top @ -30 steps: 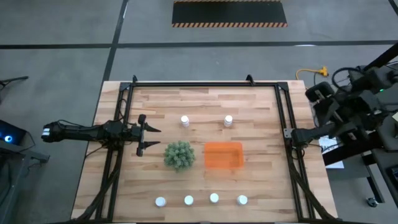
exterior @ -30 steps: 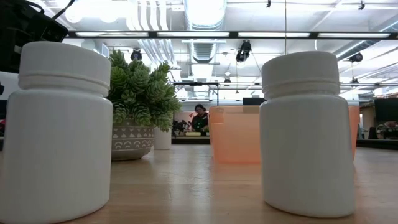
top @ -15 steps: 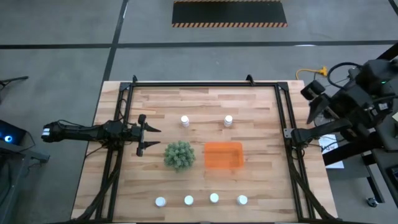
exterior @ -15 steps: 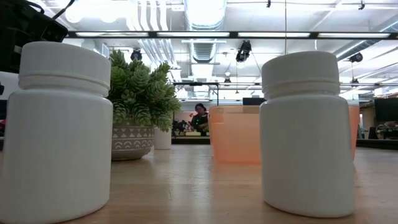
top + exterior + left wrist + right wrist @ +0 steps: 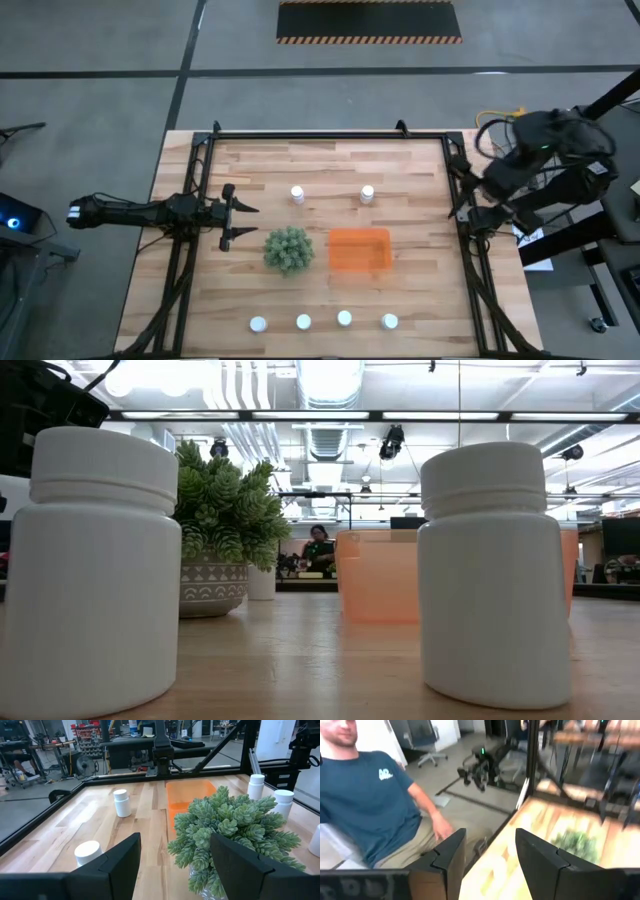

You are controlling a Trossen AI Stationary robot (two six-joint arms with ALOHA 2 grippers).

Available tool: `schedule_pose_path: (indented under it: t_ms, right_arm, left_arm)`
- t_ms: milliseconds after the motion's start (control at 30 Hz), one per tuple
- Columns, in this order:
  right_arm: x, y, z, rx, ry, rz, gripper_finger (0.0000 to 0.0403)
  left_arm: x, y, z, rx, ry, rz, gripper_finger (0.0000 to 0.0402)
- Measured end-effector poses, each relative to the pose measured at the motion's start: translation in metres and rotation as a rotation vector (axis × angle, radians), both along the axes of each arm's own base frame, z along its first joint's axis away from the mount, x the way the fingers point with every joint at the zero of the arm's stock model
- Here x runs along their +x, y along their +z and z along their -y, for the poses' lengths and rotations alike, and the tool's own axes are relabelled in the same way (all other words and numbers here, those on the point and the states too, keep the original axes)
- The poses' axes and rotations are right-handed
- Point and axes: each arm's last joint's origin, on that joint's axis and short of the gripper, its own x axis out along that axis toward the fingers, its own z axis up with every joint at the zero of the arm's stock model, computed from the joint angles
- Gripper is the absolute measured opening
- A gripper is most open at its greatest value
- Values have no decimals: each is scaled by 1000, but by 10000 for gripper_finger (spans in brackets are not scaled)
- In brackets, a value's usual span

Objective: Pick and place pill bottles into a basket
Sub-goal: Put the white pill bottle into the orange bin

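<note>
Overhead, I see a wooden table (image 5: pixel 420 290) w/ six pill bottles (image 5: pixel 297 194), all upright, so each long axis is vertical. Two stand toward the far edge, four in a row along the near edge. The orange basket (image 5: pixel 359 249) sits mid-table, empty, just beside a green plant (image 5: pixel 288 248).

My left gripper (image 5: pixel 236 218) hangs over the left edge, fingers spread, holding nothing. The far-left bottle lies inward and slightly toward the far edge from it; I judge this arm nearer that bottle.

My right gripper (image 5: pixel 457 196) is at the right edge, toward the far corner, fingers apart and empty per its wrist view; the 2nd far bottle lies inward from it, well apart.
</note>
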Motion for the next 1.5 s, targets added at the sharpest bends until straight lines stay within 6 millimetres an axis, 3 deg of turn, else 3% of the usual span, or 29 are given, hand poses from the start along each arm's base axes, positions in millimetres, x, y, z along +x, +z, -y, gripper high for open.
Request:
schedule_pose_path:
  t_ms: [300, 667, 867, 1100, 1300, 1500]
  right_arm:
    - [32, -21, -15, 42, 35, -257, 162]
    - [67, -51, -84, -34, 160, -483, 162]
    - [90, -84, -133, -175, 167, -583, 162]
    - [116, -138, -185, -333, 207, -730, 162]
    - [126, -179, -204, -518, 174, -820, 162]
    - [135, -197, -209, -615, 113, -793, 162]
  left_arm:
    - [0, 0, 0, 0, 0, 0, 221]
    - [0, 0, 0, 0, 0, 0, 221]
    - [0, 0, 0, 0, 0, 0, 221]
    - [0, 0, 0, 0, 0, 0, 221]
    - [0, 0, 0, 0, 0, 0, 221]
    - [0, 0, 0, 0, 0, 0, 221]
